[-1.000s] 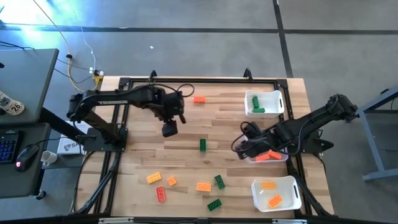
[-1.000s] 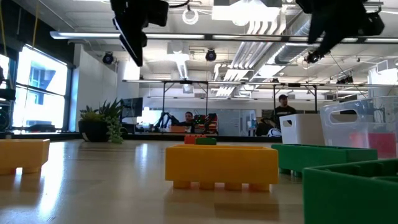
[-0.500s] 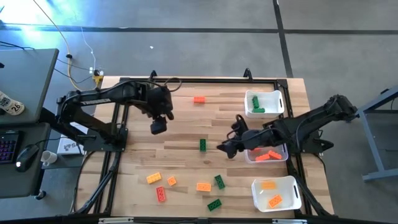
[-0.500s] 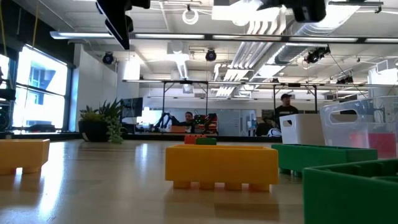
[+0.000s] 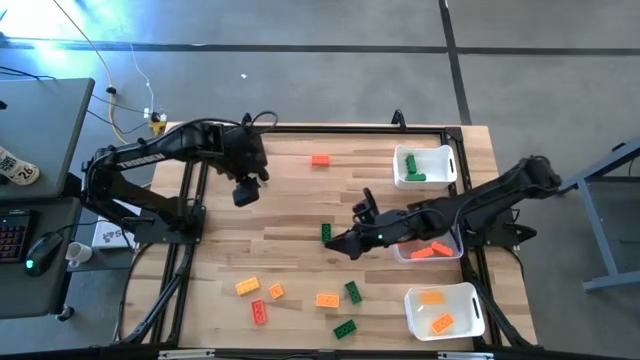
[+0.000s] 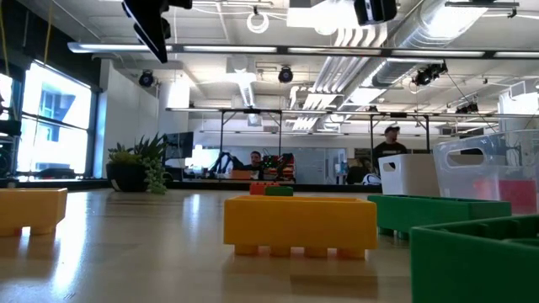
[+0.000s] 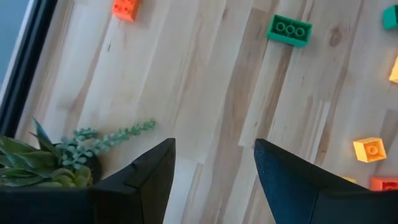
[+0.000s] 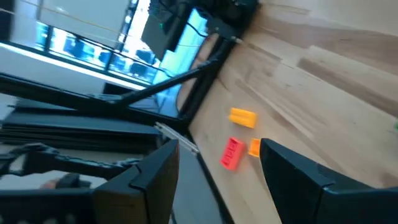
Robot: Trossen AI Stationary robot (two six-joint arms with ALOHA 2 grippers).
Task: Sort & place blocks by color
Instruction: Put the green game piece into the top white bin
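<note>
Loose blocks lie flat on the wooden table (image 5: pixel 300 200): a green one (image 5: pixel 326 232) in the middle, a red-orange one (image 5: pixel 320 159) at the far side, and several green, red and yellow-orange ones (image 5: pixel 327 299) toward the near edge. My right gripper (image 5: pixel 338 243) hangs open in the air just right of the middle green block, with nothing between its fingers (image 8: pixel 219 155). My left gripper (image 5: pixel 241 195) hangs open and empty (image 7: pixel 214 155) high over the table's far left part.
Three white bins stand along the right edge: the far one (image 5: pixel 425 166) holds green blocks, the middle one (image 5: pixel 430 248) red-orange ones, the near one (image 5: pixel 445 310) yellow-orange ones. A small potted plant (image 7: pixel 56 162) stands below my left arm. A black frame (image 5: pixel 190 250) borders the table's left side.
My right gripper has left the middle bin and travelled toward the table's left, out over the middle of the table, tipping from pointing down to nearly level. My left gripper has risen and drawn back toward the far left corner.
</note>
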